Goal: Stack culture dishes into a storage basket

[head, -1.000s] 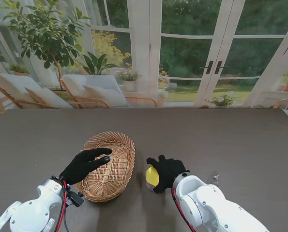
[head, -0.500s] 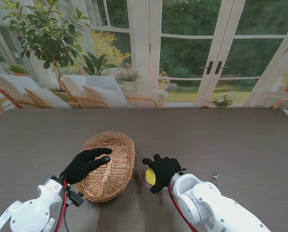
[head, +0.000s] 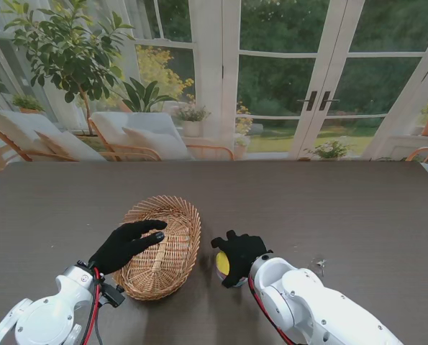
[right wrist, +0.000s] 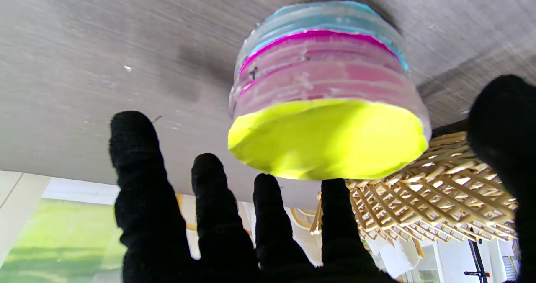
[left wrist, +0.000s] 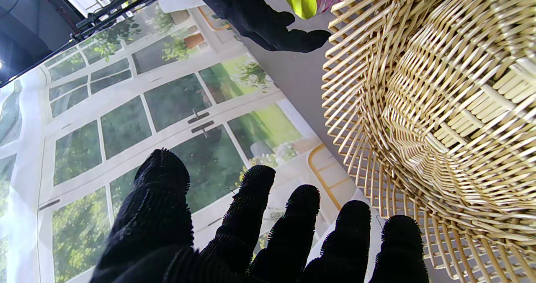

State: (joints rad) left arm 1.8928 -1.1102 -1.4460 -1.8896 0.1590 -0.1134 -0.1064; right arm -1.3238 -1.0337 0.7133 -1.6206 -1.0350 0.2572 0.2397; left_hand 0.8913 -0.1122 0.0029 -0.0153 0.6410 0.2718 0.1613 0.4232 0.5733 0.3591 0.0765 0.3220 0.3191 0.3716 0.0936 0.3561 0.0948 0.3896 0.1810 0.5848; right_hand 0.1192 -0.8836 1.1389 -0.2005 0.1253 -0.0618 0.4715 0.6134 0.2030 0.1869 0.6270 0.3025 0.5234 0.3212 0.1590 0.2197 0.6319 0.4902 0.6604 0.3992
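Observation:
A woven storage basket (head: 188, 215) lies on the dark table, left of centre. My left hand (head: 127, 244) rests over its left rim with the fingers spread and holds nothing; the left wrist view shows the fingertips (left wrist: 259, 182) in the air beside the basket's wall (left wrist: 439, 107). Just right of the basket stands a stack of culture dishes (head: 222, 264) with a yellow top. In the right wrist view the stack (right wrist: 326, 107) shows yellow, pink and blue layers standing on the table. My right hand (head: 240, 253) hovers over it, fingers (right wrist: 138, 182) apart around the stack, not closed on it.
The table (head: 329, 201) stretches far to the right and back. A small clear object (head: 319, 263) lies on it right of my right arm. Glass doors and garden chairs stand beyond the far edge.
My right hand has shifted slightly left toward the basket, covering more of the dish stack. The left hand and the basket have not moved.

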